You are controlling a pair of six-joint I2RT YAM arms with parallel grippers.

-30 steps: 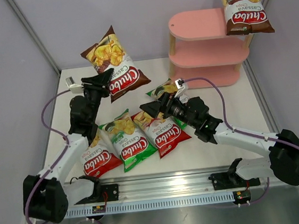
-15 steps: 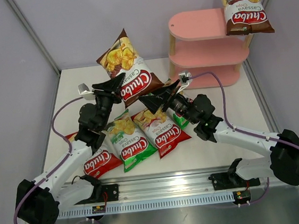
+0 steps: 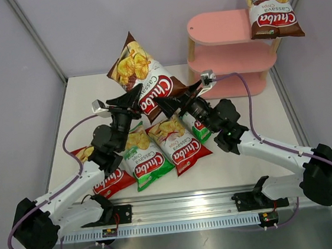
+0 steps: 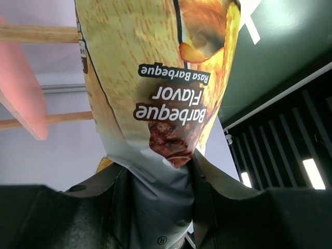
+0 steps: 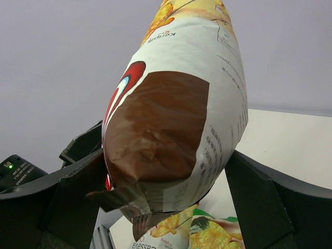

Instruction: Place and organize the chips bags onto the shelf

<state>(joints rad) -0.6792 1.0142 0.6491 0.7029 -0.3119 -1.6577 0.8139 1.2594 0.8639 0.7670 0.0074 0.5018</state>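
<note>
— What lies nearest you?

— Four glossy chips bags flat on the white table [image 3: 255, 121], between my arms. There is a red bag [image 3: 109, 181] under my left forearm, then a green bag [image 3: 140, 158] and a second red bag [image 3: 179, 146]. A second green bag [image 3: 197, 130] is mostly hidden beneath my right arm.

— And your grippers?

— My left gripper [image 4: 158, 171] is pinched on the left long side of a brown glossy chips bag [image 3: 143, 73], holding it up above the table. My right gripper [image 5: 166, 161] stands wide, one finger either side of the bag's lower end, not closed on it. Whether a pad touches the foil I cannot tell.

— How does the bag lie?

— Its long axis is slanted, seam down at my right fingers, top leaning away to the far left.

— Where must it go?

— The pink three-tier shelf with oval boards and wooden posts [image 3: 218, 27] sits far and to the right of the grip. Another brown bag [image 3: 272, 12] rests on its top board, overhanging the right edge. My right arm is the nearer one to the shelf, so I judge a handover to it comes first.
</note>
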